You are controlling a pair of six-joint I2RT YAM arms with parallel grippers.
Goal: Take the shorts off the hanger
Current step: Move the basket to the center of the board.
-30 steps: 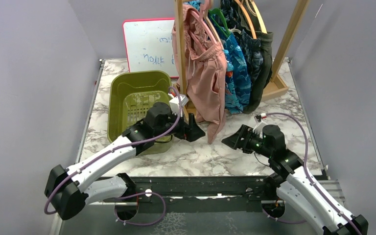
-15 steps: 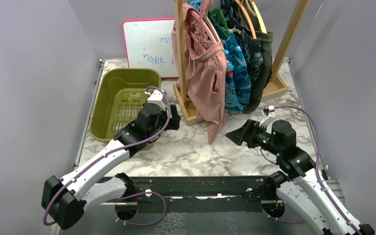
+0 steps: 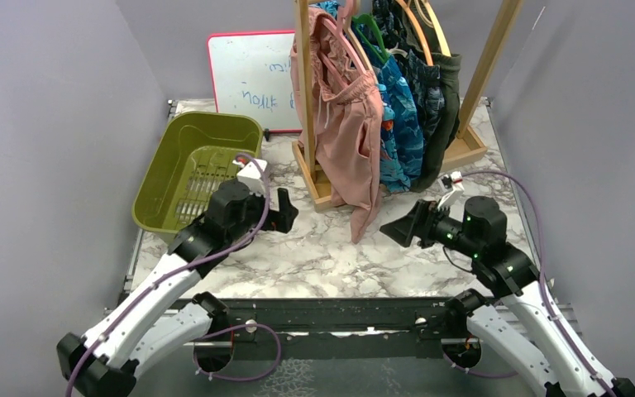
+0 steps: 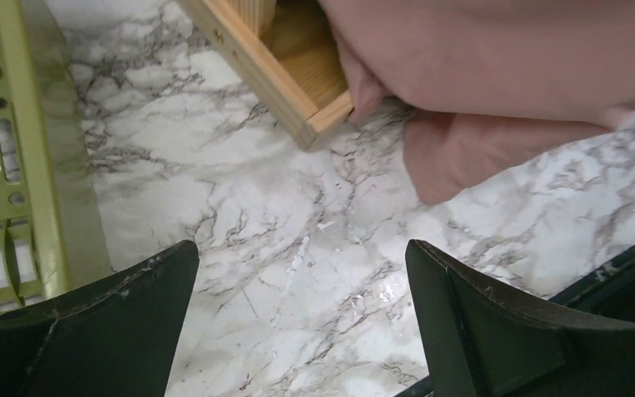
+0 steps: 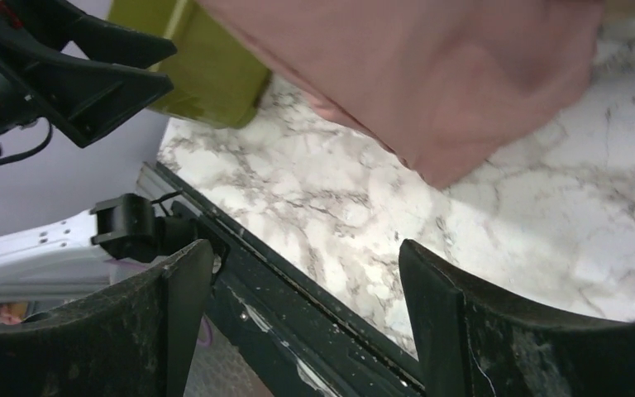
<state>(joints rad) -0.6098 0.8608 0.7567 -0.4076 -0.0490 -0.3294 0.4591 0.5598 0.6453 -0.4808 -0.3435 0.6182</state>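
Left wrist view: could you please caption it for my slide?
Open left gripper above marble table, facing pink shorts by wooden rack base.

— Which pair hangs leftmost from overhead?
— The dusty pink shorts (image 3: 343,124), crumpled, one leg corner drooping lowest of all.
— And beside them?
— Bright blue printed shorts (image 3: 398,124), pressed against the pink. Then come dark navy patterned shorts (image 3: 428,83), with dark olive shorts (image 3: 451,91) last. All hang lengthwise, bunched close together.

1. Lit evenly and softly from above; throws only faint shadows on the table (image 3: 339,256).
2. Reads sharp overhead.
3. Blurs the pink shorts (image 4: 504,66) close to both wrist lenses.
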